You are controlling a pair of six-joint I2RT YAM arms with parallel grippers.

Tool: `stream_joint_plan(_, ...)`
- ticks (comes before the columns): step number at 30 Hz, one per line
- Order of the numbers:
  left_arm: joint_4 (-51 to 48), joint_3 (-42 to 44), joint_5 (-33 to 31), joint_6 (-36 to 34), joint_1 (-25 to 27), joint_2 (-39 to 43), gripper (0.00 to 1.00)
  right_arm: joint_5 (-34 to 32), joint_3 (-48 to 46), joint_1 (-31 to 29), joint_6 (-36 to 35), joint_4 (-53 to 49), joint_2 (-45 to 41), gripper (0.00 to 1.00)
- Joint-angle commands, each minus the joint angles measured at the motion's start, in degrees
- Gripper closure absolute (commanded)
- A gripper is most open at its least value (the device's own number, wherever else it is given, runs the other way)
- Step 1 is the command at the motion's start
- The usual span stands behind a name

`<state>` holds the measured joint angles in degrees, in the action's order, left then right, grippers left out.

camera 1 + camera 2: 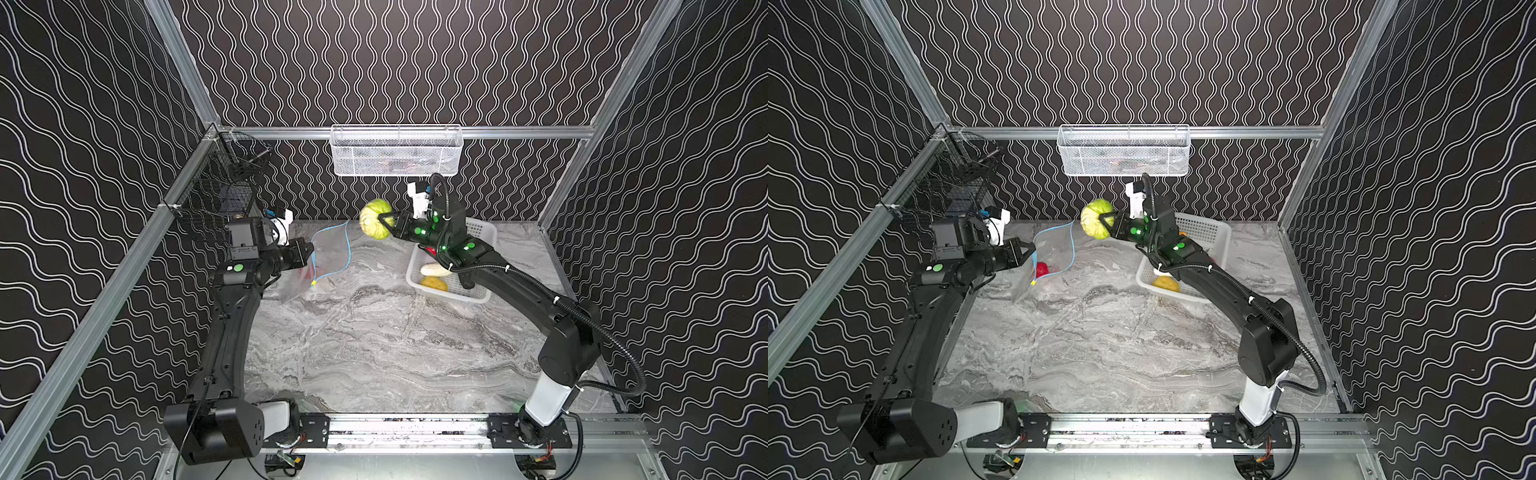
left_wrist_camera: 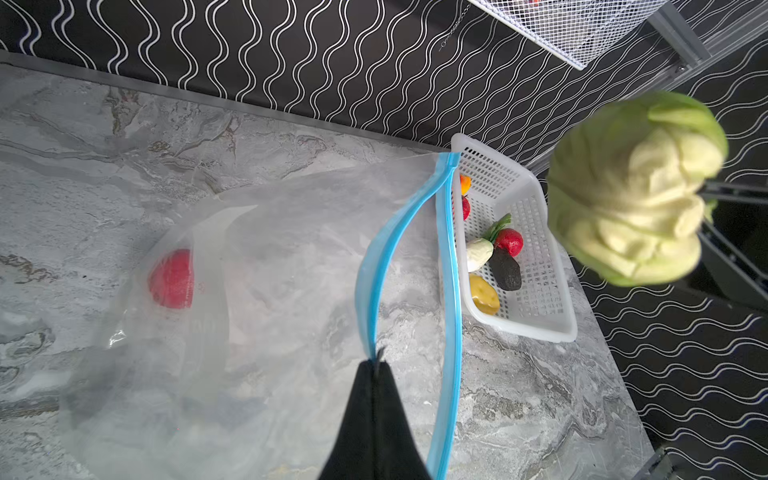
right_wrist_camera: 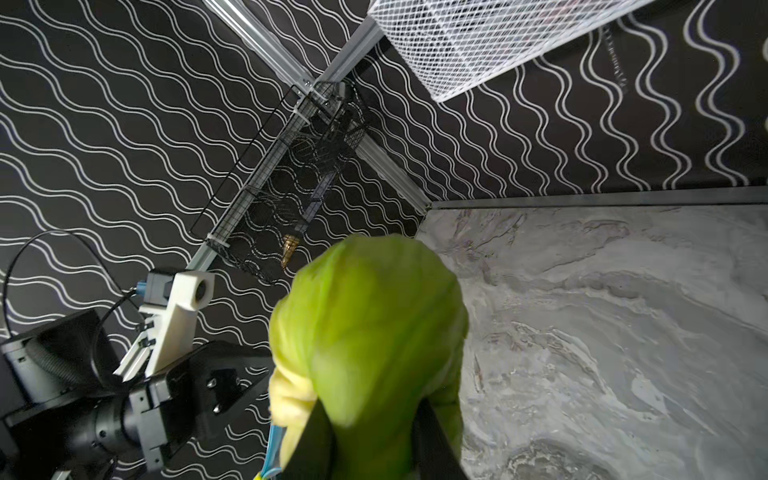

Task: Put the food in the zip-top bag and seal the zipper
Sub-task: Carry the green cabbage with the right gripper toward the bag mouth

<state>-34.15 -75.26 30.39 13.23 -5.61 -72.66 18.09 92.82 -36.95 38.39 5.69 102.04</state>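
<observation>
The clear zip-top bag (image 1: 330,253) (image 2: 249,291) lies at the back left of the table, its mouth held agape. My left gripper (image 1: 309,249) (image 2: 376,361) is shut on one lip of the blue zipper (image 1: 348,249) (image 2: 451,270). The yellow slider (image 1: 313,284) sits at the zipper's near end. One red fruit (image 1: 1042,269) (image 2: 171,278) rests inside the bag. My right gripper (image 1: 384,219) (image 3: 368,411) is shut on the green cabbage (image 1: 375,219) (image 2: 631,187), held in the air just right of the bag's mouth.
The white perforated basket (image 1: 457,296) (image 2: 536,330) at back right holds a white radish (image 2: 478,253), a dark avocado-like piece (image 2: 505,270), a yellow potato-like piece (image 2: 484,295) and red fruits (image 2: 509,242). A white mesh basket (image 1: 395,151) hangs on the back rail, a black wire basket (image 1: 232,183) on the left rail.
</observation>
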Motion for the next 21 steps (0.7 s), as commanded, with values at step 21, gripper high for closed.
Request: stream_joint_plan(21,-0.42,-1.99,0.56,-1.19,-0.02,-2.73,1.00,-0.55,1.41,-8.51,-2.02,6.98,3.75,1.00)
